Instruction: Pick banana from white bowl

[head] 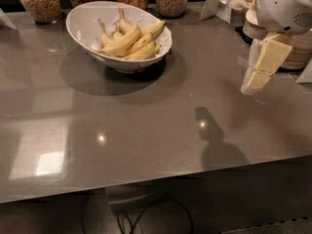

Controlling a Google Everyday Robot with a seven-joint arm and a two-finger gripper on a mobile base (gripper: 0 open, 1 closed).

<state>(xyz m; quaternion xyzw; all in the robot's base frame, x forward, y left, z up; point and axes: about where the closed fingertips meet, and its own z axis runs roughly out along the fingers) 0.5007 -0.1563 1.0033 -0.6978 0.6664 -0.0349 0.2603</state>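
The white bowl (82,22) stands on the grey table at the back left. It holds several yellow bananas. One banana (122,42) lies on top across the middle, its stem pointing up and left. My gripper (254,83) hangs over the table's right side, pointing down, well to the right of the bowl and a little nearer. It holds nothing and touches nothing. The white arm housing (285,6) sits above it.
Several glass jars of grain (40,1) line the back edge behind the bowl. A white card stand (217,1) and stacked cream plates and bowls (295,55) are at the back right, partly behind my arm. The table's front edge (156,184) runs across below.
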